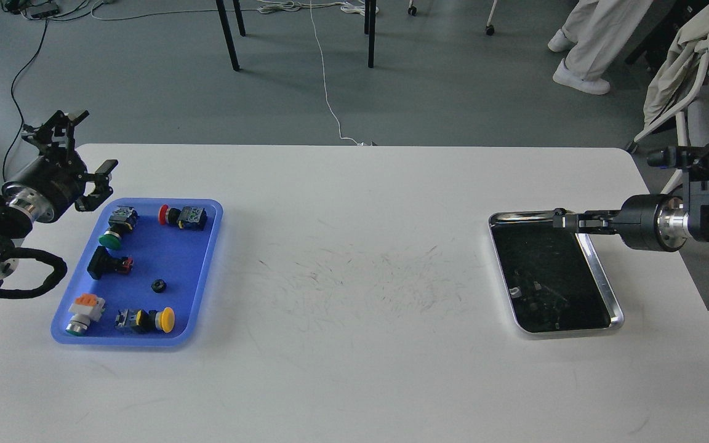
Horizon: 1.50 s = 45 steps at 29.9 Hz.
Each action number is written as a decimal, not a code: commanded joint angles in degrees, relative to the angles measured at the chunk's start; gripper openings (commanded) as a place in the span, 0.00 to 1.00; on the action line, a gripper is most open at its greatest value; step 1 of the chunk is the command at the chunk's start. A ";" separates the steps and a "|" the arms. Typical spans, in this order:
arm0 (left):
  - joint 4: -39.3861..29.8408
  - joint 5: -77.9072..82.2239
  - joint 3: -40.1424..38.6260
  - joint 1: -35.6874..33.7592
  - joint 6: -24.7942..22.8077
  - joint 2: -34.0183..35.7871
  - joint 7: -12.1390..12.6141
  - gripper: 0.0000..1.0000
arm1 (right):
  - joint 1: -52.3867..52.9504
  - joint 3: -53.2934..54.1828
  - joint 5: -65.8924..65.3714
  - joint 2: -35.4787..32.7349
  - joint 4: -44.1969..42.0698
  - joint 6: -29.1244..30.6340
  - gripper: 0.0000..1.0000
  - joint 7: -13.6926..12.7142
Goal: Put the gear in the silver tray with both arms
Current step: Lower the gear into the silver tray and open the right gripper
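Left gripper (87,157): jaws spread wide apart, empty, raised just past the far left corner of the blue tray (68,307). Right gripper (567,220): jaws drawn together or nearly so, nothing visible between them, slanting down over the far rim of the silver tray (600,274), whether touching it or just above, hard to tell. Inside the blue tray, near its middle: the gear (157,285), small, black, ringed, lying flat and alone, with push-button switches around it, a black one (107,264) nearby, a yellow-capped one (148,320) just below. Silver tray well apart on the right side of the white desk (354,369), its dark bottom apparently empty. Likely trouble: a small flat gear slipping from wide jaws, or neighbouring switches knocked during descent. Also a long carry across the desk, so a drop at any handover between arms. Right gripper moving over the rim could block or nudge the tray.
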 commanded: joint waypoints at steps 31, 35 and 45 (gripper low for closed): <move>-0.18 -0.18 -0.36 0.00 0.00 0.87 -0.44 0.97 | -10.12 -0.10 27.90 8.31 -9.22 -2.03 0.03 -0.51; -0.18 -0.27 -0.44 0.00 0.00 0.87 -1.14 0.97 | -10.39 -0.10 27.90 9.54 -10.98 -1.95 0.04 -0.43; -0.18 -0.27 -0.53 0.00 0.00 0.79 -1.23 0.97 | -9.86 0.16 27.90 10.33 -11.16 -2.03 0.10 -0.60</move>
